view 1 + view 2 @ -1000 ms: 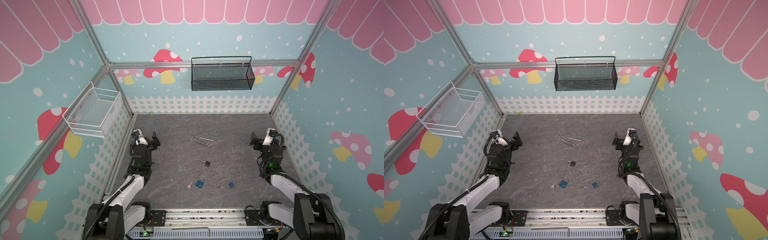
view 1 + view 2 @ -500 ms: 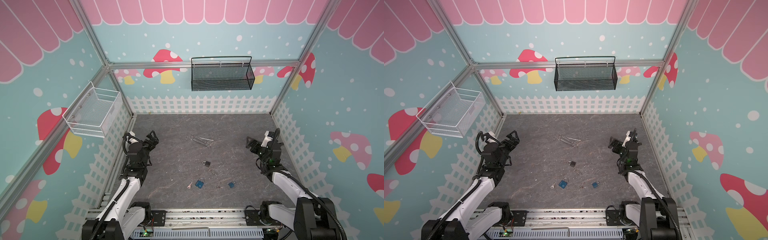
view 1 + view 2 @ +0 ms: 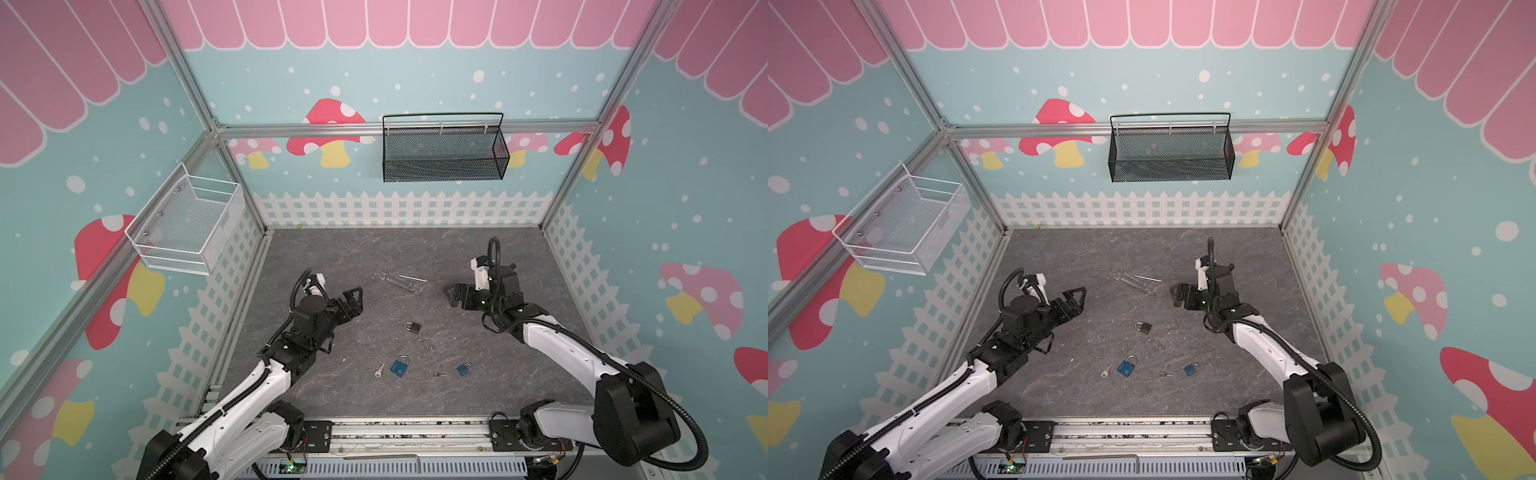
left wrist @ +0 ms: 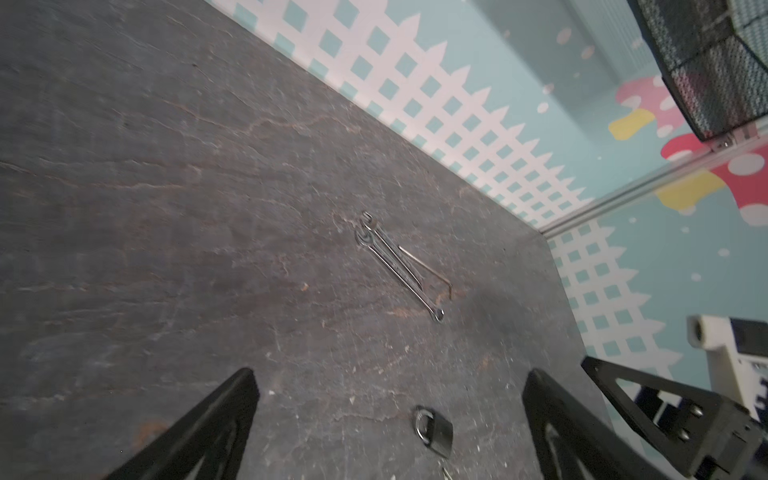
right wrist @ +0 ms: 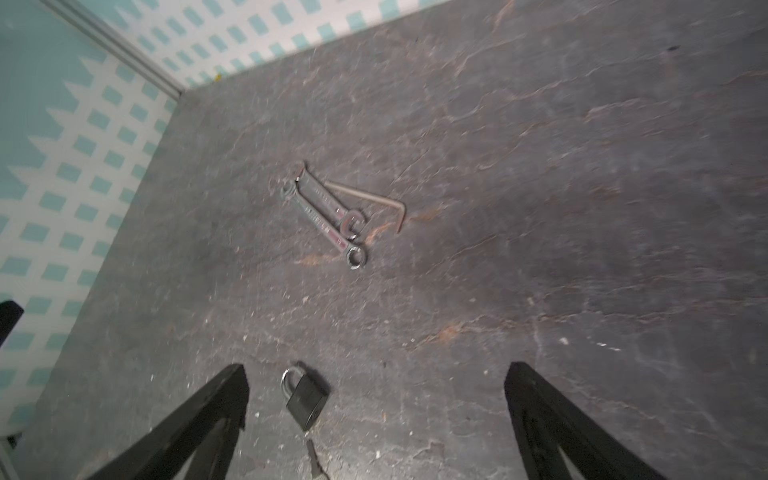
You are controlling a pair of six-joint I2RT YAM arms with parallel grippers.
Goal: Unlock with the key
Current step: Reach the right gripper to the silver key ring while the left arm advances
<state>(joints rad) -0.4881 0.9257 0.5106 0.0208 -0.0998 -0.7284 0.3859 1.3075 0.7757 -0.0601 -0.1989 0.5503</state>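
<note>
Left gripper (image 3: 356, 301) advanced; pink key (image 3: 379, 370) visible overhead only.

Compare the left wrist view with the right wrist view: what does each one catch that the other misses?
Left wrist only: the black mesh basket hung on the back rail. Right wrist only: the key lying in clear sight by the base of the black padlock; the left wrist view cuts off about there. Both: that padlock, the two wrenches, the hex key, and each view's own gripper, left gripper and right gripper, open above the table.
</note>
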